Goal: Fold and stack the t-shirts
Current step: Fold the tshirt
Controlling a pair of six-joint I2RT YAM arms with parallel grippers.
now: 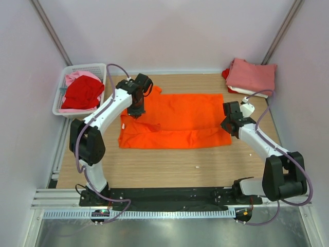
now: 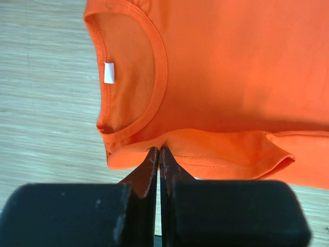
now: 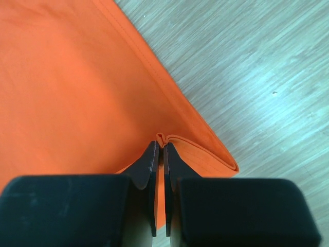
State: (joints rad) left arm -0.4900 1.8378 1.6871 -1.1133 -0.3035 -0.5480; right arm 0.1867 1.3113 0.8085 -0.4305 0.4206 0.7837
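The bright orange t-shirt (image 1: 177, 119) lies spread on the wooden table, its near long edge folded over. My left gripper (image 1: 136, 114) is shut on the folded cloth edge by the collar; in the left wrist view (image 2: 158, 150) the collar and white neck label (image 2: 109, 72) show just ahead. My right gripper (image 1: 226, 125) is shut on the hem fold at the shirt's right end; the right wrist view (image 3: 160, 142) shows orange cloth (image 3: 77, 87) pinched between the tips. A stack of folded salmon-pink and red shirts (image 1: 251, 76) sits at the back right.
A white mesh basket (image 1: 77, 92) at the back left holds a red shirt (image 1: 82, 92) and a pink one (image 1: 76, 77). Grey walls close the table on three sides. A metal rail (image 1: 169, 198) runs along the near edge.
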